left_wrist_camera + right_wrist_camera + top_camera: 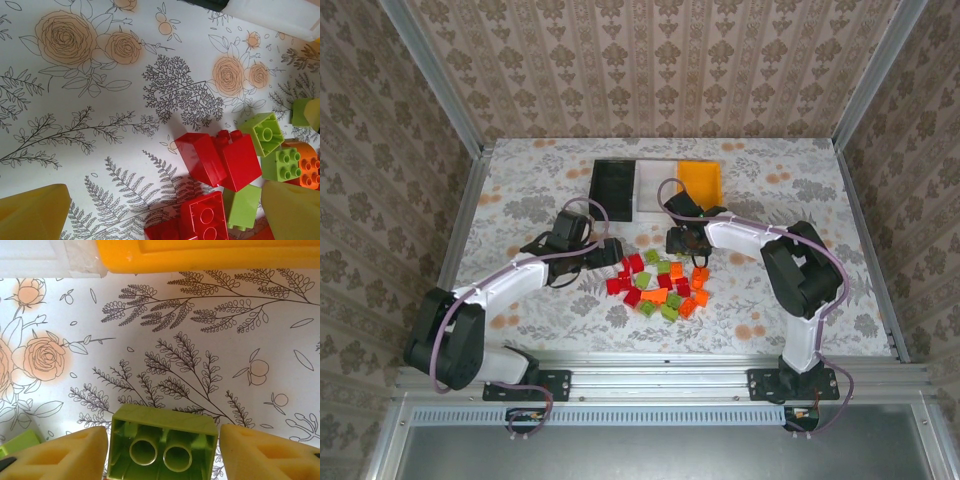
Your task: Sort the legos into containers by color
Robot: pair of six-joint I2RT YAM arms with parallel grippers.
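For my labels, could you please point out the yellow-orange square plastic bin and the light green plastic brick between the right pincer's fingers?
Yellow-orange square plastic bin (701, 183): top external view, bare floor.
Light green plastic brick (164, 432): right wrist view, hollow underside.

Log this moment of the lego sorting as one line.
left gripper: open over red legos | right gripper: straddling green lego, grip unclear

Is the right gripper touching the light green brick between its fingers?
Cannot tell. In the right wrist view the right gripper closely flanks the light green brick; contact unclear.
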